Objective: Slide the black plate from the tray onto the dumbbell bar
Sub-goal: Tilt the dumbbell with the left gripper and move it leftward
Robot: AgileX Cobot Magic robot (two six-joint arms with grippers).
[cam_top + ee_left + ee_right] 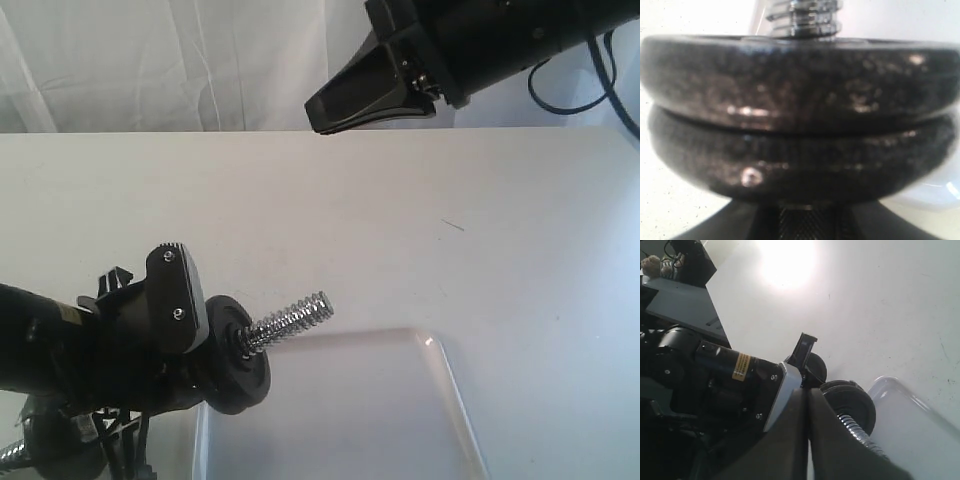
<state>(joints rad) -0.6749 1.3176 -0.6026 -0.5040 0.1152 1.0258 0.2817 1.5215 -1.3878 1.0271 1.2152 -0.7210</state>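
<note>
The black plate (238,355) sits on the dumbbell bar (295,318), flat against a second black disc (800,165), near the left end of the worktop's (330,220) near edge and just beside the tray (440,400). The left tool (178,300) is clamped on the bar. The right tool (325,112) hangs above the far edge, fingers pressed together.

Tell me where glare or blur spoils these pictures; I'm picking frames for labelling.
Exterior view: evenly lit and sharp, though the translucent tray nearly fades into the white table. Left wrist view: the black discs on the dumbbell bar sit too close, blurred. Right wrist view: blown-out glare on the table; right gripper underexposed.
</note>
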